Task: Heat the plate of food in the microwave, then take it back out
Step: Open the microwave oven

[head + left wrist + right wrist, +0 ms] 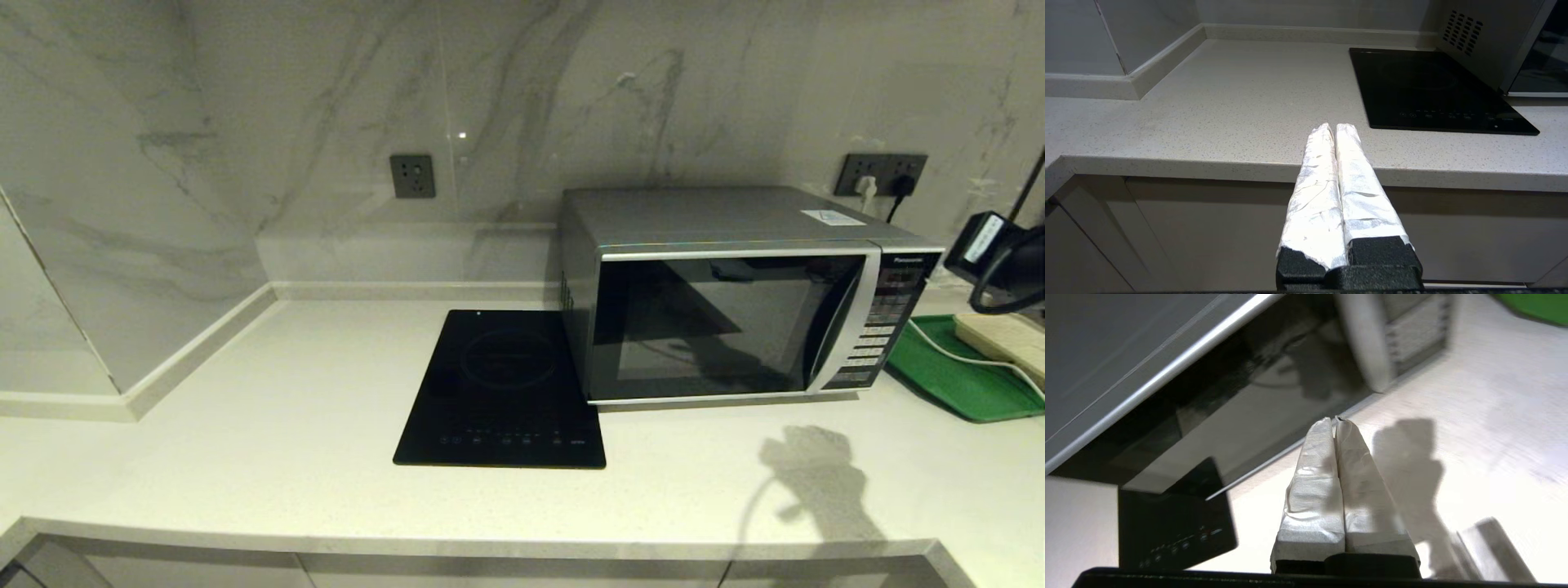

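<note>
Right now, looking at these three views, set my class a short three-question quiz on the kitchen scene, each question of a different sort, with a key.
1. True or false: the microwave door is shut.
2. Multiple choice: what lies directly beside the microwave, on the robot's left? A) a kettle B) the black induction cooktop C) a sink
3. Fill in: the right gripper hangs over the counter in front of the microwave with its fingers ____.

Key
1. True. The dark glass door sits flush, and the plate of food is not visible in any view.
2. B. The green tray lies on the other side.
3. Shut, holding nothing. The left gripper is likewise shut, off the counter's front edge.
</note>
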{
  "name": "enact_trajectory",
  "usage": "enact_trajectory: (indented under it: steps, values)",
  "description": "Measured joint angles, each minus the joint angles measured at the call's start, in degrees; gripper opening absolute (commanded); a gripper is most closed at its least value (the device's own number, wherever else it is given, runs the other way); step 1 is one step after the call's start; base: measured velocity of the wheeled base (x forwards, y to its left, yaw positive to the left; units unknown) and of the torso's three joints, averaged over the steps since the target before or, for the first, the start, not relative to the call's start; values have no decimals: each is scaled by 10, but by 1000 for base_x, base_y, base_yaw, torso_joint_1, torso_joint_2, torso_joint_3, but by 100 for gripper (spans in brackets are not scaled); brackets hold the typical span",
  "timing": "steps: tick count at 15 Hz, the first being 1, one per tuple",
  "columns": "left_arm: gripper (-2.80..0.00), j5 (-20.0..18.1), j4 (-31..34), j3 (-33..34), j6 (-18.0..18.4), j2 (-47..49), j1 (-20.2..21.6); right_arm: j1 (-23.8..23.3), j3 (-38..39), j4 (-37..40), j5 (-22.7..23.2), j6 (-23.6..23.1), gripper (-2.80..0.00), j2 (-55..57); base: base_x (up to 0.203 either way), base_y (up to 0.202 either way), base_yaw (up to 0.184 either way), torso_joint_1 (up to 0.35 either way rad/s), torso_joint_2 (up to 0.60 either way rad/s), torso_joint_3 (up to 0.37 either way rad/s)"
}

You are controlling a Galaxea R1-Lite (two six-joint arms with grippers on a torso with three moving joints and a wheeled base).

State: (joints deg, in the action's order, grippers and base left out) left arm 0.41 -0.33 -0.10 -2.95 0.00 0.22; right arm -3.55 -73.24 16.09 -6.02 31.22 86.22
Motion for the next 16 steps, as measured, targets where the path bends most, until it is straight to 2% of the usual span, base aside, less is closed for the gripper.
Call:
enact_trajectory:
  steps: [3, 6, 8, 10, 13, 16]
  values:
    - [-280, 0, 0, 0, 0, 0, 0, -115, 30, 4, 82, 31, -280, -15, 0, 0, 0, 0, 0, 0]
    - [-280, 0, 0, 0, 0, 0, 0, -227, 61, 5, 232, 80, -280, 20, 0, 0, 0, 0, 0, 0]
    - [-280, 0, 0, 0, 0, 0, 0, -259, 73, 1, 309, 101, -280, 76, 0, 0, 0, 0, 0, 0]
    - [-280, 0, 0, 0, 0, 0, 0, -273, 76, -22, 334, 113, -280, 144, 0, 0, 0, 0, 0, 0]
    - [-280, 0, 0, 0, 0, 0, 0, -280, 45, -71, 340, 119, -280, 247, 0, 0, 0, 0, 0, 0]
    - [-280, 0, 0, 0, 0, 0, 0, -282, 0, -85, 342, 119, -280, 328, 0, 0, 0, 0, 0, 0]
